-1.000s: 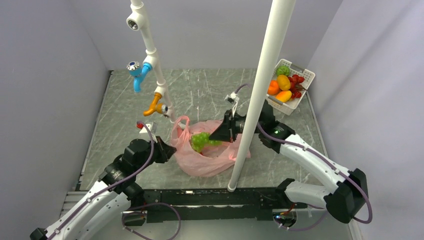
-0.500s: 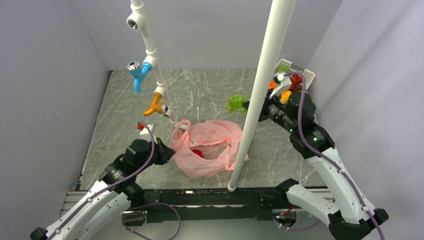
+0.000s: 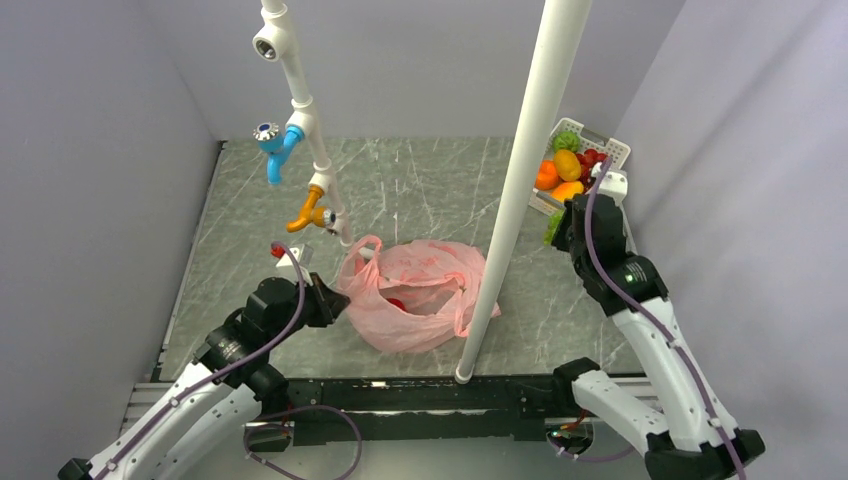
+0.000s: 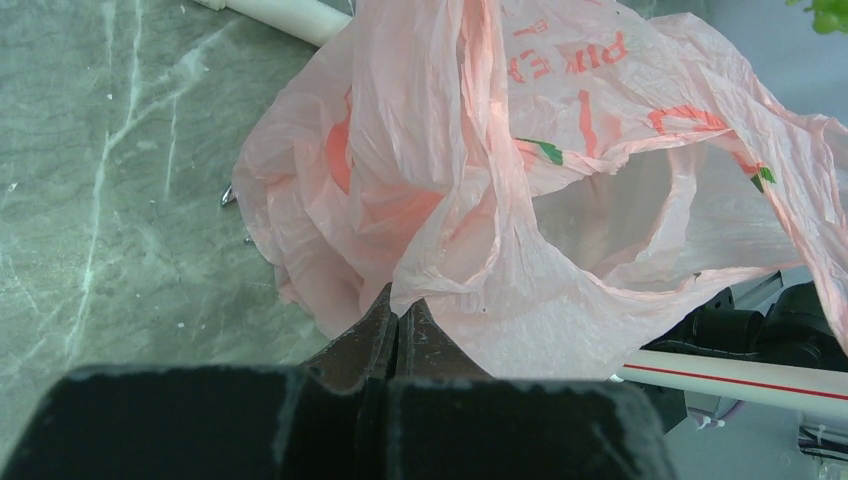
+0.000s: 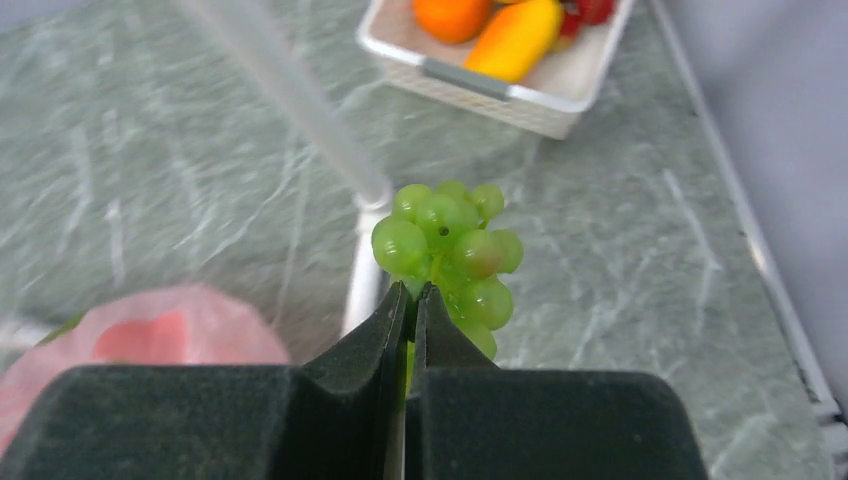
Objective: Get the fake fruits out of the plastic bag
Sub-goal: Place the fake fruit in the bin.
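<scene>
The pink plastic bag (image 3: 425,295) lies crumpled mid-table with its mouth open, and a small red fruit (image 3: 397,303) shows inside. My left gripper (image 3: 338,300) is shut on the bag's left edge; the wrist view shows the tips (image 4: 400,305) pinching the pink film (image 4: 520,180). My right gripper (image 3: 556,232) is shut on a bunch of green grapes (image 3: 549,222), held above the table right of the pole. In the right wrist view the grapes (image 5: 450,250) sit at the closed tips (image 5: 411,292). The bag's edge shows at lower left (image 5: 150,335).
A white slotted basket (image 3: 615,150) at the back right holds orange (image 5: 450,15), yellow-orange (image 5: 515,38), red and green fruits. A tall white pole (image 3: 515,190) stands between bag and right arm. A pipe with blue and orange taps (image 3: 300,110) stands at back left.
My right gripper carried the green grapes from over the bag to the right, past the pole toward the basket. The bag has sagged. My left gripper has held still on the bag.
</scene>
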### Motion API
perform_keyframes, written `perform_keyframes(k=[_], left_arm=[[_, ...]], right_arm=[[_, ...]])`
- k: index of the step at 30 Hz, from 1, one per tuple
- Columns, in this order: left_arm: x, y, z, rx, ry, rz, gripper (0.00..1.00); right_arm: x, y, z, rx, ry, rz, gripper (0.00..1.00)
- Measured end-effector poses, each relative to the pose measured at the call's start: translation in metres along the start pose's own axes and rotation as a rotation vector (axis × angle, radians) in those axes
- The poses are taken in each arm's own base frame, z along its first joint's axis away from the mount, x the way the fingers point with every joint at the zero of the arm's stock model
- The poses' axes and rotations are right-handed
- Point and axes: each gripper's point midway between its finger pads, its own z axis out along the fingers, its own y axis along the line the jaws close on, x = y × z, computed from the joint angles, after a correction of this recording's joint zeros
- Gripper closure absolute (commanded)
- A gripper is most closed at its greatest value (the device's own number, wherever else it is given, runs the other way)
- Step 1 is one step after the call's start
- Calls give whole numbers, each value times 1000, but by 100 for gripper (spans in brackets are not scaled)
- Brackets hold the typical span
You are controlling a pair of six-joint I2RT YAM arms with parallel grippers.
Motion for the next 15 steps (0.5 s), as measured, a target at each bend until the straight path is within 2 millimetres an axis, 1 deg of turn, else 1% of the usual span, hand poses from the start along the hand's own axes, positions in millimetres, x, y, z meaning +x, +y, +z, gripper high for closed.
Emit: perform_keyframes(k=[2, 6, 9, 10, 12, 14, 15], left_arm=[[-1, -1, 0, -1, 1, 2, 100], [-3, -3, 1, 3, 0, 0, 100], [-4, -6, 1, 13, 0, -6, 100], [-4, -6, 1, 14, 0, -7, 100], [-4, -6, 1, 16, 0, -7, 100], [-4, -6, 1, 16, 0, -7, 100], [-4, -6, 1, 16, 1, -8, 100]], right_arm=[[-1, -17, 19, 91, 14, 13, 100], [-7, -60, 63, 260, 53, 79, 100], [-12, -84, 100, 316, 73, 140, 100], [-15, -90, 111, 326, 72, 155, 100], [-23, -96, 128, 325, 60, 176, 100], [-40, -97, 147, 313, 35, 192, 100], [-51, -96, 158, 303, 16, 200, 100]])
